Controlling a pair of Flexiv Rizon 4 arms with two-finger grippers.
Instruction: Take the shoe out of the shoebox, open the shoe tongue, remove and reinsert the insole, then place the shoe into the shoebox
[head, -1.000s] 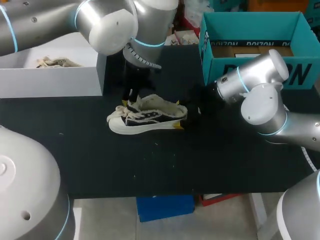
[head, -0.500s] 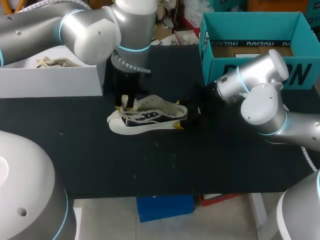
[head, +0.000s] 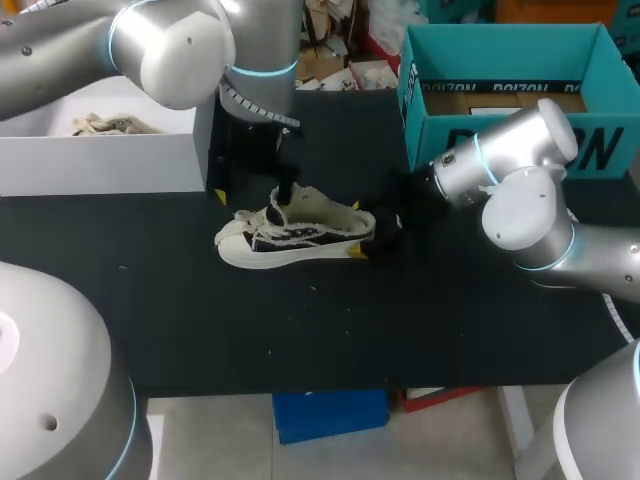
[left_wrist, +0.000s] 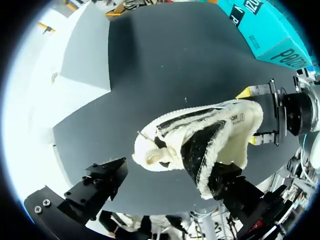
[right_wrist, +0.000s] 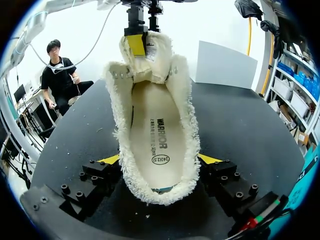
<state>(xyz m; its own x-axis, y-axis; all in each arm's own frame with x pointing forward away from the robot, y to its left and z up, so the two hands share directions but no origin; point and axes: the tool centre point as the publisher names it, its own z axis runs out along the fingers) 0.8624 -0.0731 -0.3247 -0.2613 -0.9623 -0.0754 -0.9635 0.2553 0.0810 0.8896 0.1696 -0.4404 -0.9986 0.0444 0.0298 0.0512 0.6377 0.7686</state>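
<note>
Cream-and-black shoe (head: 300, 238) on the dark desk (head: 350, 330), outside the teal shoebox (head: 500, 150) — right claw (head: 357, 230) clamped on its heel, left claw (head: 253, 193) spread wide, one finger (right_wrist: 136, 44) against the raised tongue (right_wrist: 156, 60).

Across the head frames the left arm (head: 175, 45) draws its big elbow joint back toward its own side, and its wrist stays over the front of the shoe (head: 300, 238). The left pincer (head: 252, 193) widens. Earlier its yellow tips sit close together over the laces; now one tip stands out over the table (head: 300, 330) beside the toe, the other finger at the tongue (head: 292, 200). The tongue comes up with it, from low over the laces to nearly upright, seemingly hooked by that finger.
</note>
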